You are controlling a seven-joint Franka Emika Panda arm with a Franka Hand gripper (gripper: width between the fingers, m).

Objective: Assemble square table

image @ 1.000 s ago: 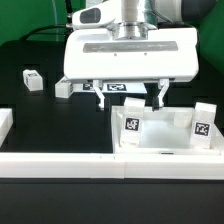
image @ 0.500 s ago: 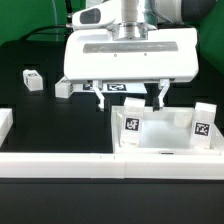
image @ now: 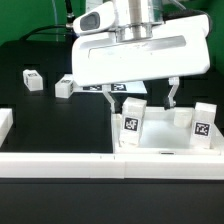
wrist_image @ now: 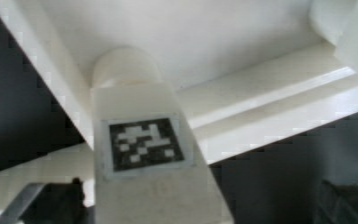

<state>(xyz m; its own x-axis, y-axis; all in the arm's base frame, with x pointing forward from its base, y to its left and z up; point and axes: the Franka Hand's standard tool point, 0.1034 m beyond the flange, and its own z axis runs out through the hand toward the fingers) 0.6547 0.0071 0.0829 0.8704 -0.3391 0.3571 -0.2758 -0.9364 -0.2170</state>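
Observation:
The square table's tabletop (image: 160, 146) is a white tray with a raised rim at the exterior view's right. Two white tagged legs stand upright in it, one (image: 133, 120) at its near-left corner and one (image: 203, 120) at its right. My gripper (image: 141, 98) hangs tilted just above the left leg, open, a finger on each side and touching nothing. In the wrist view that leg (wrist_image: 149, 140) runs up the middle onto the tabletop (wrist_image: 220, 40), with my gripper (wrist_image: 202, 205) astride it and dark fingertips (wrist_image: 60, 198) clear of its sides.
Two loose white legs (image: 30, 78) (image: 65, 87) lie on the black table at the exterior view's left. The marker board (image: 118, 88) lies behind my gripper. A long white border bar (image: 60, 160) runs along the front, and another (image: 5, 120) sits at the left edge.
My gripper has tilted and shifted toward the exterior view's right, its right side rising. The fingers now straddle the left standing leg. The jaws stay open.

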